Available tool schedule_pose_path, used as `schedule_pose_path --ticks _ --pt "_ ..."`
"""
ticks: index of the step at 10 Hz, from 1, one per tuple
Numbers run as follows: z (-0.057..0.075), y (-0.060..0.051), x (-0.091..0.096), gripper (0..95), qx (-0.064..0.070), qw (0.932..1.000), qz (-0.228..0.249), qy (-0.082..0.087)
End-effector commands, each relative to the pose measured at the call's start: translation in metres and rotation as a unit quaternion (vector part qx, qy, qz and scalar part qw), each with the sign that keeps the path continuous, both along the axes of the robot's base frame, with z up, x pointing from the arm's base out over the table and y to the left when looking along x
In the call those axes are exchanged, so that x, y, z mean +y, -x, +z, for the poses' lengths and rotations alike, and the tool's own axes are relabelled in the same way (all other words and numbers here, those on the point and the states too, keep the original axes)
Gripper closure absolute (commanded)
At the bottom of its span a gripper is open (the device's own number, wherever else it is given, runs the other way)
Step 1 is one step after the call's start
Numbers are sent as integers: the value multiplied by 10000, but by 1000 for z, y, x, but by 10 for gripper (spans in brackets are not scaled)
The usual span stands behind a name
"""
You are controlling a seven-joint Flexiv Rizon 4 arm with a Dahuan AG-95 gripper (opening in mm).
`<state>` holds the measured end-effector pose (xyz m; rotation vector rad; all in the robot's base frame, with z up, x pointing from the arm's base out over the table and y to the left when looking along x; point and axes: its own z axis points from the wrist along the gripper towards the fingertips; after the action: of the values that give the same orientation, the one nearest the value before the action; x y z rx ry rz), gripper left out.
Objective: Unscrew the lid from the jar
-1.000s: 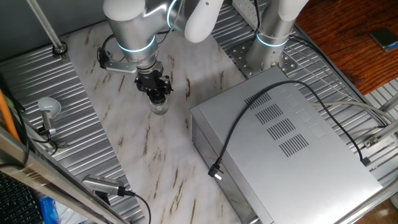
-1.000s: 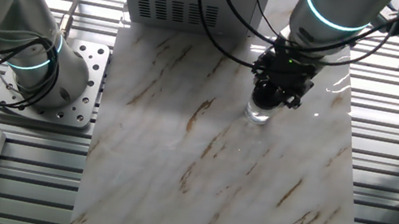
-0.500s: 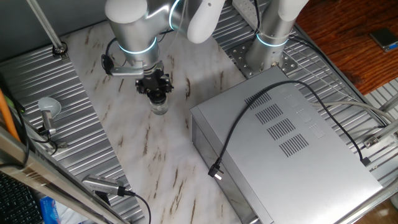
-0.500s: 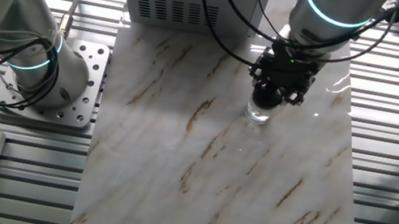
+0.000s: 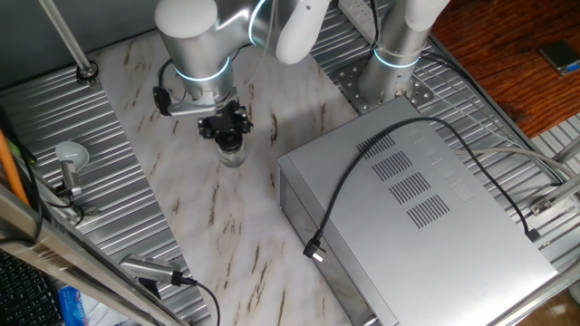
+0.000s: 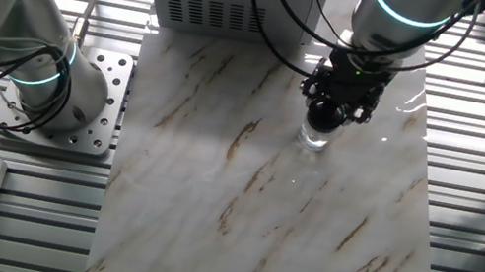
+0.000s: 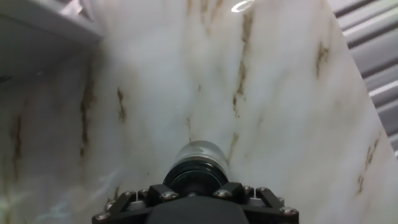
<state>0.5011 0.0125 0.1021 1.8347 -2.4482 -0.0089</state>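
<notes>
Now end effector [image 5: 230, 132] clamps lid [image 7: 196, 176] atop jar [image 6: 313, 137] — upright on marble table [image 6: 258, 219].

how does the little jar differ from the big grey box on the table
The jar is tiny, clear and round; the box is large, grey, flat-sided metal. The jar stands under the claw, capped by a dark lid; the box lies apart with a black cable across its top. Both rest on the table.

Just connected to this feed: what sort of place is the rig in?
Likely a robotics lab bench: a marble-patterned board on ribbed metal tabletop, a second arm's bolted base, and a grey metal box.
</notes>
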Motion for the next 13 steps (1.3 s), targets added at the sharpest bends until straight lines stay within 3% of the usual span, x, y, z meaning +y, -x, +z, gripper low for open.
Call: schedule_pose_path --ticks 1,8,13 --pt "-1 0 0 380 4 9998 217 11" --pt "0 0 1 380 47 9934 1143 23" --pt "0 -1 1 380 84 9836 1800 -23"
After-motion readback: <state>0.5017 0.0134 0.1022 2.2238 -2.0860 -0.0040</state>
